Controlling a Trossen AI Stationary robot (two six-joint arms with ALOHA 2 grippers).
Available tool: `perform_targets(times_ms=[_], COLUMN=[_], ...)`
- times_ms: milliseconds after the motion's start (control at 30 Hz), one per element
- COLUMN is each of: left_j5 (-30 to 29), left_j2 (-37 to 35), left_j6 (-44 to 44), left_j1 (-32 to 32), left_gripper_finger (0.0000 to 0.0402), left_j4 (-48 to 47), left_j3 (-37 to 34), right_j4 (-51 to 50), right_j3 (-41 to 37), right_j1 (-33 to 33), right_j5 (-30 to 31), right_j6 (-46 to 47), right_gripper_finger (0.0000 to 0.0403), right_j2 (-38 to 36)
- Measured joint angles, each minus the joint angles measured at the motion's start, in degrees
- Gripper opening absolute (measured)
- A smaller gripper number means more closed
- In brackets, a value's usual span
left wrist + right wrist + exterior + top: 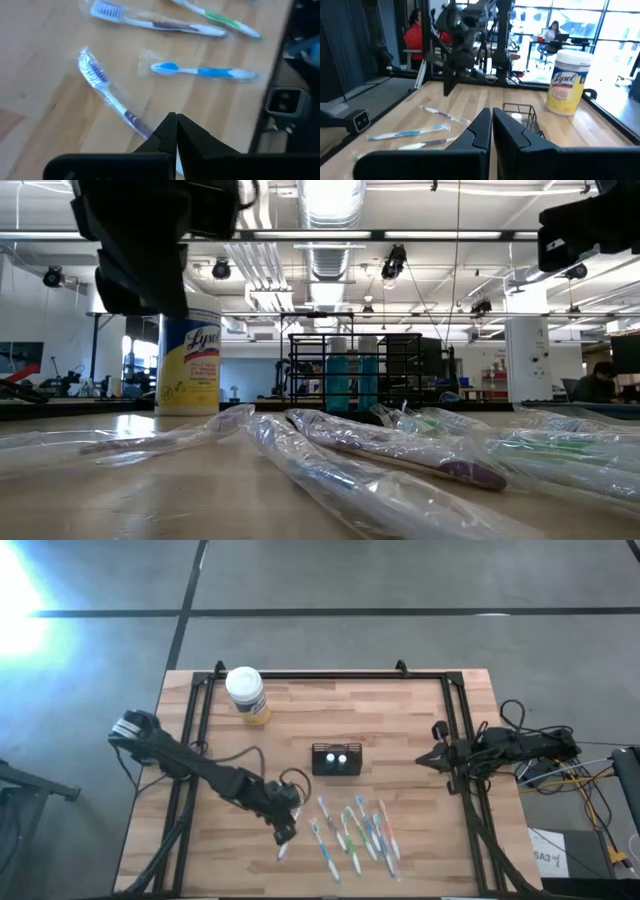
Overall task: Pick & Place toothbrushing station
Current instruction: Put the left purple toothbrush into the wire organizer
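The toothbrushing station [337, 760] sits near the middle of the table [420, 720], with the Lysol wipes canister [247, 696] behind it toward the far left corner. A scatter of wrapped toothbrushes [355, 833] lies in front of the station, spread toward the near edge. The left gripper [284, 833] hangs over the leftmost toothbrush [283, 850], while the right gripper [428, 759] waits at the table's right rail, well apart from the station.
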Motion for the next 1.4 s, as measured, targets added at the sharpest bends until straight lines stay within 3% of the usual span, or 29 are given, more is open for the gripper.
perform_targets(times_ms=[167,333,567,700,1133,1267,1400], left_j5=[-1.14,-1.87,-3.07,-4.22,-3.92,-3.64,-3.87], left_j2=[7.62,13.75,20.00,21.54,23.28,23.49,23.09], left_j6=[-4.54,-6.02,-3.17,-2.81,-1.48,-0.61,2.04], left_j1=[0.37,0.57,1.59,2.38,4.48,4.44,4.48], left_gripper_finger=[0.0045,0.0105,0.0199,0.0218,0.0177,0.0135,0.0068], left_j4=[-13.64,-26.20,-27.95,-28.06,-24.20,-23.79,-23.63], left_j3=[9.99,18.74,23.05,22.06,19.40,18.26,17.77], right_j4=[-0.37,-0.27,3.69,3.94,3.87,3.85,3.81], right_j3=[0.86,1.08,0.71,0.69,0.64,0.64,0.62], right_j1=[0.00,0.02,0.00,0.00,0.00,-0.02,-0.02], right_j5=[-0.13,0.21,0.31,0.35,0.50,0.50,0.53], right_j6=[0.20,0.22,-0.22,-0.70,-1.77,-1.77,-1.97], right_gripper_finger=[0.0013,0.0013,0.0013,0.0013,0.0013,0.0013,0.0013], right_j2=[-0.63,-0.22,-0.22,-0.15,-0.04,0.03,-0.02])
